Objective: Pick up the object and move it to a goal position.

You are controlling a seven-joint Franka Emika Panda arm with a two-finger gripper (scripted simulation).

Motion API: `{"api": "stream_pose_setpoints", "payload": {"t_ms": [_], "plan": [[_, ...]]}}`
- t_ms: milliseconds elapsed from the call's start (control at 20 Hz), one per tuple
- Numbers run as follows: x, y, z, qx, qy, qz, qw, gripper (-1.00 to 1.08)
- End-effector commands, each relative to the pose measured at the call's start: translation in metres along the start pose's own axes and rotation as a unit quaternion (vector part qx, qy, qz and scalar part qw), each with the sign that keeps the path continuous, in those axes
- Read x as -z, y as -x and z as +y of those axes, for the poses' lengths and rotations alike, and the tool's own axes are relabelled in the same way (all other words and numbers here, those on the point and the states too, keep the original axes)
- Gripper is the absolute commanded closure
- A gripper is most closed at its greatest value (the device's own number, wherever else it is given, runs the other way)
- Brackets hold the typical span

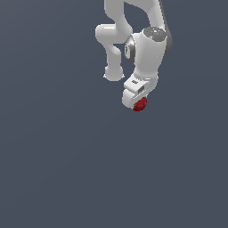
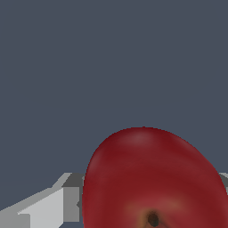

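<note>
The object (image 1: 140,104) is a small dark red round lump sitting at the lower tip of my white gripper (image 1: 139,105) in the exterior view, right of centre and in the upper half. In the wrist view the object (image 2: 151,178) fills the lower right. It looks smooth and glossy there, with a small dark pit near the frame's edge. One light grey finger (image 2: 49,205) lies against its side, and a sliver of the other finger (image 2: 224,179) shows on its opposite side. The jaws are closed on the object.
The white arm (image 1: 147,40) reaches in from the top of the exterior view, with an elbow link (image 1: 113,67) to the exterior view's left of the hand. All around is a flat, uniform dark grey-blue ground (image 1: 67,169). No other objects or edges are in view.
</note>
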State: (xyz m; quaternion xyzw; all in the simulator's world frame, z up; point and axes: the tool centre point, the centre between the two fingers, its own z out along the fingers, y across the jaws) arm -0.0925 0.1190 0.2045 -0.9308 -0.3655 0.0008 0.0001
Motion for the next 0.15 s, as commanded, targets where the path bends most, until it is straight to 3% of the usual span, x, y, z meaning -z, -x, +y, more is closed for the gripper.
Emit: {"api": "stream_pose_setpoints", "payload": {"t_ms": [0, 100], "plan": [[0.001, -0.0008, 0.001, -0.001, 0.0, 0.001, 1.0, 1.08], [0.0, -0.0002, 0.0022, -0.001, 0.0, 0.001, 1.0, 1.08]]}}
